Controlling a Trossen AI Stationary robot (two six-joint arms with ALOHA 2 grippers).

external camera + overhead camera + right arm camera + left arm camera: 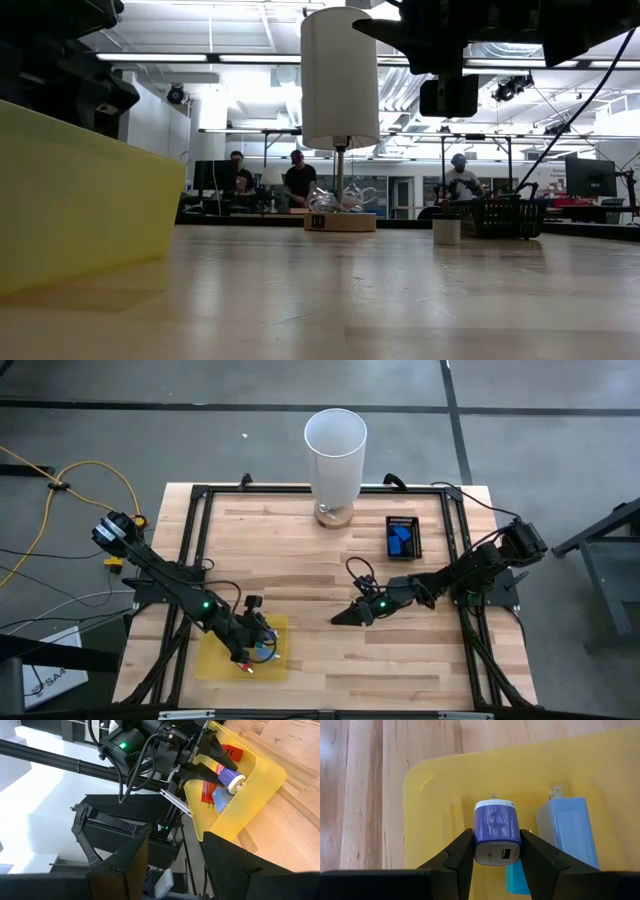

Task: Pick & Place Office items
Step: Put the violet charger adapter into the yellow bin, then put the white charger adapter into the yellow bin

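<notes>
Purple charger (496, 831), white-capped with two prongs, clamped in left gripper (496, 851) jaws above yellow tray (435, 785). Right gripper (172, 852) jaws part open, empty.

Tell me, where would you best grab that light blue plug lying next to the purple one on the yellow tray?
Probably across the light blue charger's two long flat sides, coming from above: it lies flat on the yellow tray, prongs pointing away. The left gripper holds the purple charger likewise.

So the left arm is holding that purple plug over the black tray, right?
Not quite. The left gripper does hold the purple plug, but over the yellow tray, as the left wrist view shows. The black tray sits across the table.
</notes>
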